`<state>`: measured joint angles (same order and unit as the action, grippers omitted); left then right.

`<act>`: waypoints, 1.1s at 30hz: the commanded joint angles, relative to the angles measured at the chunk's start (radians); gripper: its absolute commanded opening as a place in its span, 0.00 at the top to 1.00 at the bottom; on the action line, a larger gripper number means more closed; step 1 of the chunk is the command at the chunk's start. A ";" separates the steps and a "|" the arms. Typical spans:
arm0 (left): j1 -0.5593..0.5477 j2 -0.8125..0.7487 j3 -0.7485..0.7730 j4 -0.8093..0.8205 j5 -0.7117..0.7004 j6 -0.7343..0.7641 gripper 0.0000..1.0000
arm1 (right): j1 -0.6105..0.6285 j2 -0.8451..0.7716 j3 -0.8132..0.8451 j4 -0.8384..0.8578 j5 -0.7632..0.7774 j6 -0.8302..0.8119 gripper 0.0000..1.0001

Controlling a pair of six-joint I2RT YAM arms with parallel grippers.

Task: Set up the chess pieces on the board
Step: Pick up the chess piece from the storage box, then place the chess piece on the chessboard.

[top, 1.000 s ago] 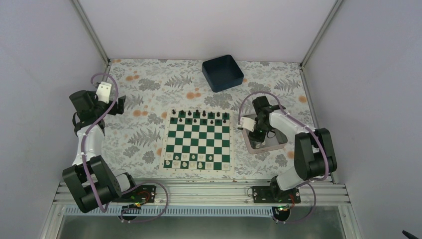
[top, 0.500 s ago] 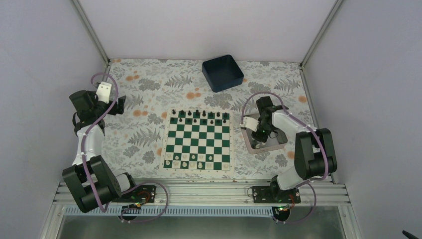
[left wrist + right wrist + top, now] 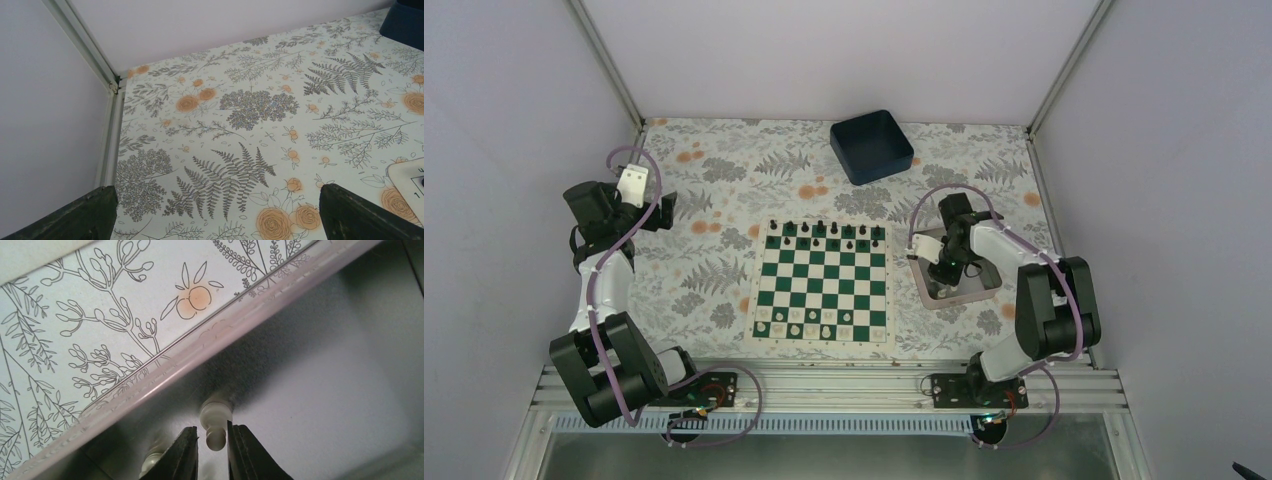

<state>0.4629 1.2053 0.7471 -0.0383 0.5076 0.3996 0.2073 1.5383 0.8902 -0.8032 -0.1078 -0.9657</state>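
Near tray rim (image 3: pixel 150 385), pawn (image 3: pixel 216 429) between fingers (image 3: pixel 182 455)

Cream piece (image 3: pixel 216 429) (in tray (image 3: pixel 320 365)), green-white board (image 3: pixel 824 283)

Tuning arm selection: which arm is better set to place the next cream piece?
Right: the right gripper is closing around a small cream plastic pawn in the silver metal tray; the left gripper hangs open, empty, across the green-and-white chessboard from it.
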 commanded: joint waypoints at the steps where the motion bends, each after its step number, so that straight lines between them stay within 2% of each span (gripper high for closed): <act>1: 0.007 0.002 -0.003 0.017 0.023 -0.002 0.00 | -0.010 0.019 0.019 0.013 -0.039 -0.007 0.82; 10: 0.008 0.001 -0.002 0.017 0.023 -0.002 0.00 | -0.010 0.003 0.023 0.005 -0.023 -0.004 0.91; 15: 0.008 0.003 -0.001 0.019 0.023 -0.003 0.00 | -0.011 -0.070 0.082 -0.085 0.011 0.001 0.93; 20: 0.007 0.003 -0.002 0.018 0.026 -0.004 0.00 | 0.003 -0.135 0.215 -0.215 0.047 0.013 0.92; 26: 0.007 0.004 -0.002 0.018 0.023 -0.004 0.00 | 0.194 -0.170 0.290 -0.302 0.067 0.099 0.91; 33: 0.008 0.001 0.001 0.012 0.023 -0.003 0.00 | 0.500 -0.130 0.226 -0.222 0.024 0.226 0.90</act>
<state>0.4629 1.2053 0.7471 -0.0387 0.5076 0.3996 0.5865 1.3731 1.1538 -1.0363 -0.0494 -0.8387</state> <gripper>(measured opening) 0.999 0.100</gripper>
